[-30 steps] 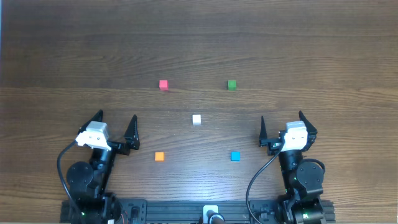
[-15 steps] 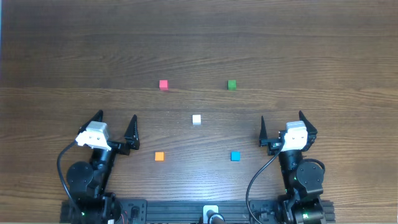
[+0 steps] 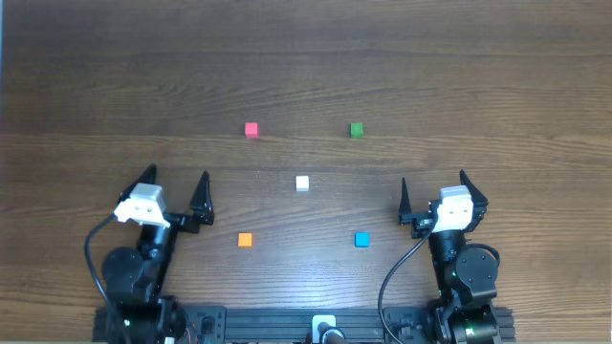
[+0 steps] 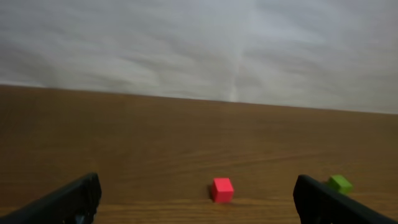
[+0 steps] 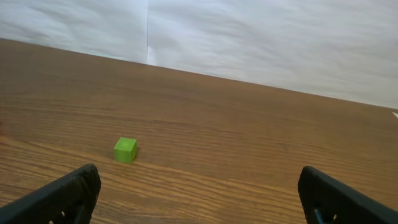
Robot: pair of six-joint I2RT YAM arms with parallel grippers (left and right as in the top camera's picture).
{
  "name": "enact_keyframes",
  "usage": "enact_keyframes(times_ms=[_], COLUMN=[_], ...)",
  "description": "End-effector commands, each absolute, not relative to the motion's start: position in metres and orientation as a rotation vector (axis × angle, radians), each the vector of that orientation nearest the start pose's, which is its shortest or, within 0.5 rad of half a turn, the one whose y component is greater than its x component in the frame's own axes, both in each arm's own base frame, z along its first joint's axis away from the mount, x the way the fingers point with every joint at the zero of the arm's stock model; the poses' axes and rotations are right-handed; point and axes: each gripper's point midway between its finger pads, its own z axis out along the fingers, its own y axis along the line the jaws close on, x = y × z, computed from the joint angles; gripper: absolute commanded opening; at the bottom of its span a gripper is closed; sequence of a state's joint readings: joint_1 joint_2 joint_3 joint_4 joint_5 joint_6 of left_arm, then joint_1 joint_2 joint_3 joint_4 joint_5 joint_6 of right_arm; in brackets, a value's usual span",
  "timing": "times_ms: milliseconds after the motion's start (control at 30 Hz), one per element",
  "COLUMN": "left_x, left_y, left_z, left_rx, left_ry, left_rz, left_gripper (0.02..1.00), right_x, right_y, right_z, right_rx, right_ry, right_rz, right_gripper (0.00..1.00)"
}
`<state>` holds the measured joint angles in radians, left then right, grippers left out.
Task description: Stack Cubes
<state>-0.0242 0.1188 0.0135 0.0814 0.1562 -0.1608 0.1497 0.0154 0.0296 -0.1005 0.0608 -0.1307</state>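
I see five cubes lying singly on the wooden table (image 3: 478, 76), all well apart: the pink cube (image 3: 251, 129) and the green cube (image 3: 357, 130) sit level with each other farthest from the arms, the white cube (image 3: 302, 182) is nearer and between them, and the orange cube (image 3: 245, 240) and the blue cube (image 3: 361, 239) are nearest the bases. My left gripper (image 3: 177, 176) sits near its base, left of the orange cube, fingers spread wide and unloaded. My right gripper (image 3: 432, 179) mirrors it, right of the blue cube, likewise released
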Motion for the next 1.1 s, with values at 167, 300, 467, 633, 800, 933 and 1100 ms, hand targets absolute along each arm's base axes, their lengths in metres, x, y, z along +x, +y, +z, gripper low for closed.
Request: enact_keyframes(times_ms=[167,300,467,633,800,933,1100], left_x=[0.303,0.344,0.397,0.425,0.423,0.415,0.412], left_y=[-0.064,-0.084,-0.111,-0.139,-0.148,-0.146,-0.140], left_z=[0.208,0.218,0.209,0.160,0.097,0.064,0.040], left_rx=[0.023,0.020,0.025,0.035,-0.027,-0.043,-0.051], left_ry=[1.811,2.024,2.347,2.595,2.762,2.855,2.908], left_rz=[-0.379,-0.406,-0.394,-0.349,-0.275,-0.217,-0.152], left_gripper=[0.998,0.998,0.998,0.996,0.996,0.976,0.943], right_x=[0.244,0.244,0.244,0.244,0.244,0.244,0.244], right_y=[0.029,0.029,0.029,0.029,0.029,0.029,0.029], right_z=[0.157,0.157,0.157,0.157,0.157,0.157,0.157], right_rx=[-0.193,-0.193,-0.193,-0.194,-0.193,-0.193,-0.193], right_ry=[1.644,1.644,1.644,1.644,1.644,1.644,1.644], right_rz=[-0.025,-0.025,-0.025,-0.024,-0.025,-0.025,-0.025], right_gripper=[0.991,0.991,0.993,0.993,0.991,0.993,0.993])
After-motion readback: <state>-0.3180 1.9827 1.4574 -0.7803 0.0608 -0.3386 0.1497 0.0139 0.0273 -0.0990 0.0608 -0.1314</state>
